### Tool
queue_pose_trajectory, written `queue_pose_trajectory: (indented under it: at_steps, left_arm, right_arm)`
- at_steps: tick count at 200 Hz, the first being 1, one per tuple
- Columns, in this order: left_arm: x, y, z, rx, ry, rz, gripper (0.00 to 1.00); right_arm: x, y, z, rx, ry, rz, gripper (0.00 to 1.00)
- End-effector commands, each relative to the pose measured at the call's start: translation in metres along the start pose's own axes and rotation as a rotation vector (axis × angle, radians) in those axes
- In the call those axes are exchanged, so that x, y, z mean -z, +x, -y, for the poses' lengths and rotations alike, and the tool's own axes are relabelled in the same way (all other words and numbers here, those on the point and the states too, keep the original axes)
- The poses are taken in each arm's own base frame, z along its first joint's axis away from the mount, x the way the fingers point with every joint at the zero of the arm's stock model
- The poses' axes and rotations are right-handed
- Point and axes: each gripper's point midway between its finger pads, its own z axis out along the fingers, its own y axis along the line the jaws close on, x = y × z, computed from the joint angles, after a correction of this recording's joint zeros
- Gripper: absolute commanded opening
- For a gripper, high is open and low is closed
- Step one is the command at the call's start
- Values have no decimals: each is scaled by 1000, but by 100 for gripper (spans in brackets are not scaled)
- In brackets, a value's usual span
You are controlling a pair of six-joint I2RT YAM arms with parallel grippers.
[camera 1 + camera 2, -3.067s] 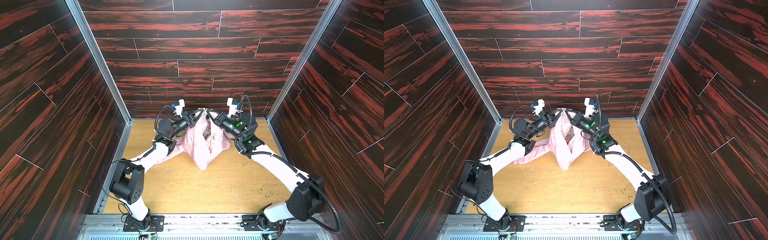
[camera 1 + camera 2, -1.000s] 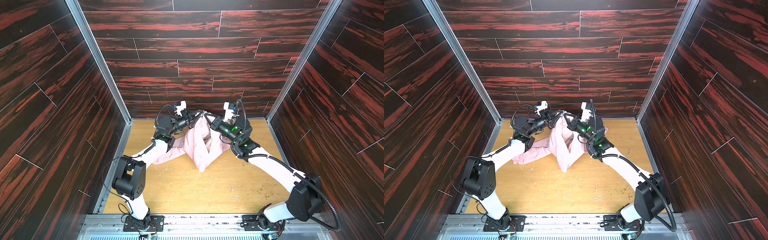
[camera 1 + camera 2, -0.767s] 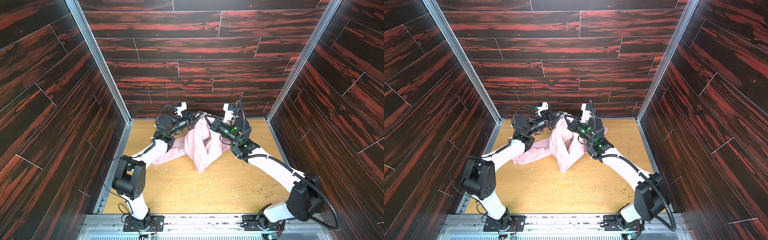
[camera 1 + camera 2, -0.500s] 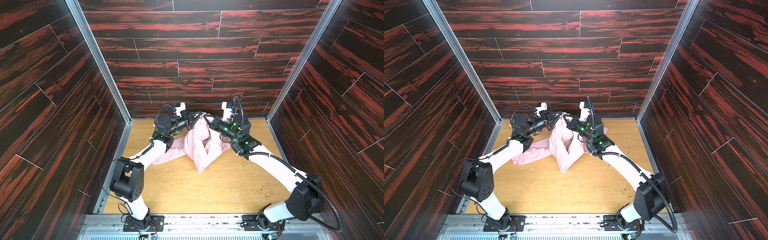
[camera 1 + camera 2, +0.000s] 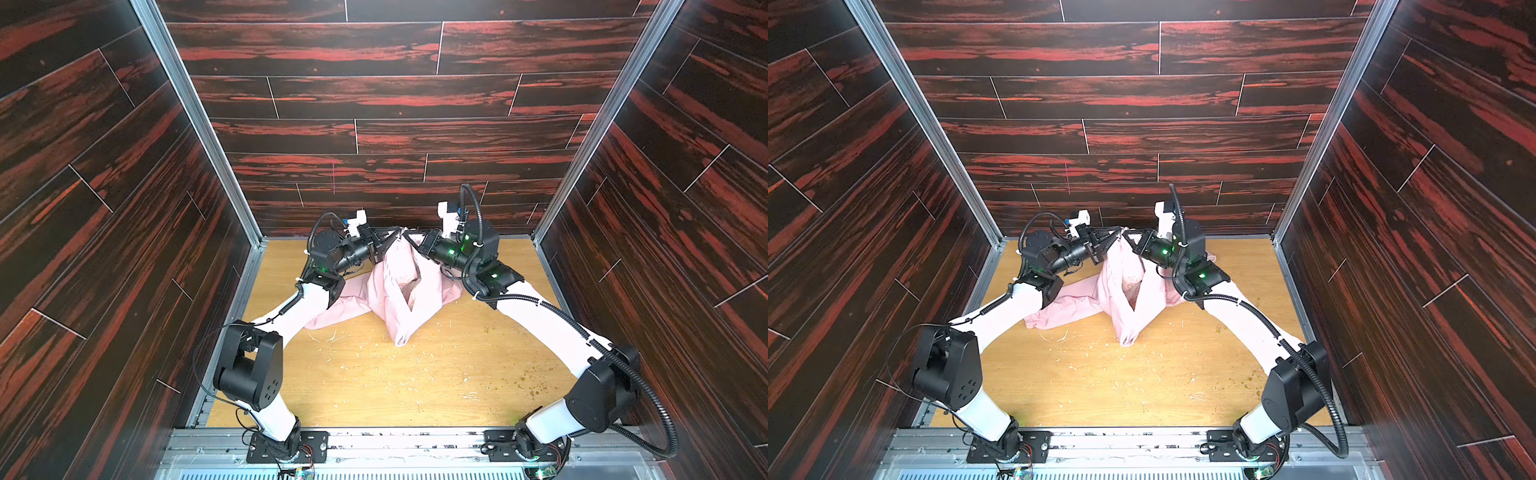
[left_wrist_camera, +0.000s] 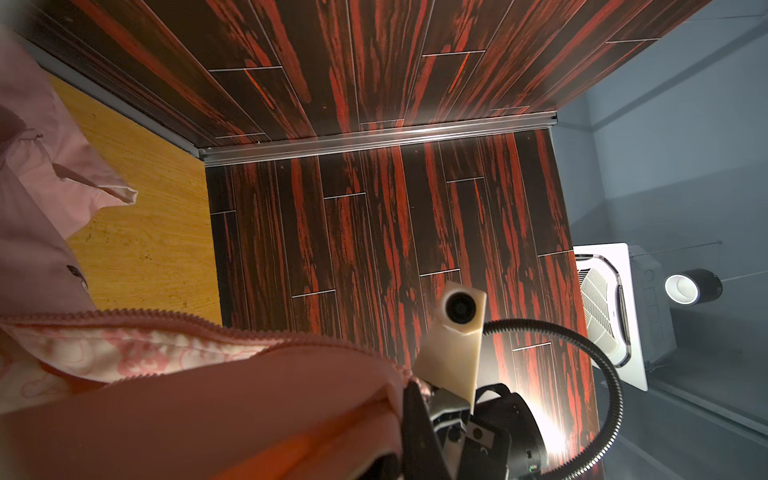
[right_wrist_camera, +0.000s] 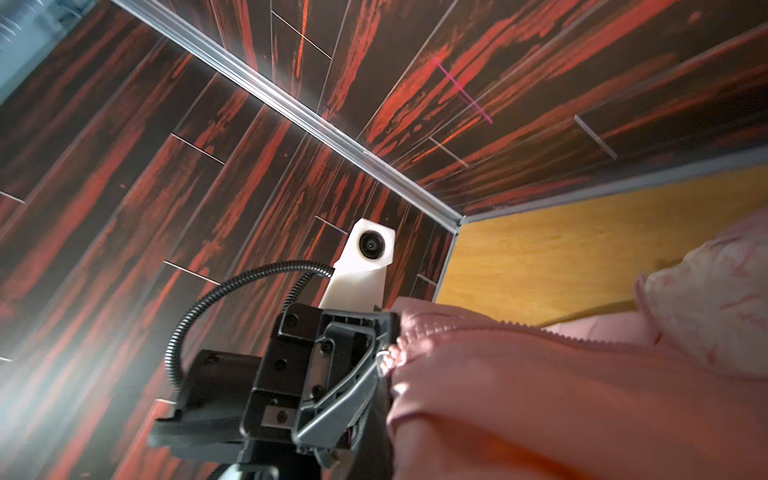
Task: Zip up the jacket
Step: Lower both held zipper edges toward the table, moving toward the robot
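Observation:
The light pink jacket hangs bunched from its top edge at the back of the table, its lower tip resting on the wood; both top views show it. My left gripper and right gripper meet tip to tip there, each shut on the jacket's raised edge. One sleeve trails under the left arm. In the left wrist view pink fabric covers my jaws, and a row of zipper teeth runs across. The right wrist view shows zipper teeth ending at the left gripper's fingers.
The back wall stands just behind both grippers, and side walls close in the wooden table. Small crumbs and shavings lie scattered on the wood.
The two grippers have drawn closer together at the jacket's top edge. The right wrist has turned upward and moved slightly left. The jacket stays hanging between them.

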Motion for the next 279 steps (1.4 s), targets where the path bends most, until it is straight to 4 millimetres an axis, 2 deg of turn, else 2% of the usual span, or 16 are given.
queue_pose_trajectory:
  at_steps: [1, 37, 93, 148, 197, 247, 279]
  left_arm:
    - [24, -50, 61, -73, 149, 256, 0]
    - [25, -49, 53, -9, 139, 258, 0]
    - [25, -53, 43, 109, 147, 269, 0]
    - [26, -70, 53, 230, 269, 311, 0]
    - [30, -81, 49, 282, 296, 361, 0]
    - [30, -87, 38, 292, 249, 397, 0]
    - [28, -92, 47, 285, 269, 405, 0]
  right_arm:
    - [3, 74, 21, -237, -6, -338, 0]
    - [-1, 76, 25, -357, -6, -383, 0]
    - [-2, 76, 25, -372, 19, -398, 0]
    - [0, 81, 29, -382, 81, -403, 0]
    - [-2, 85, 21, -351, 90, -419, 0]
    - [-7, 100, 5, -299, 66, -475, 0]
    - [-10, 107, 4, -297, 59, -505, 0]
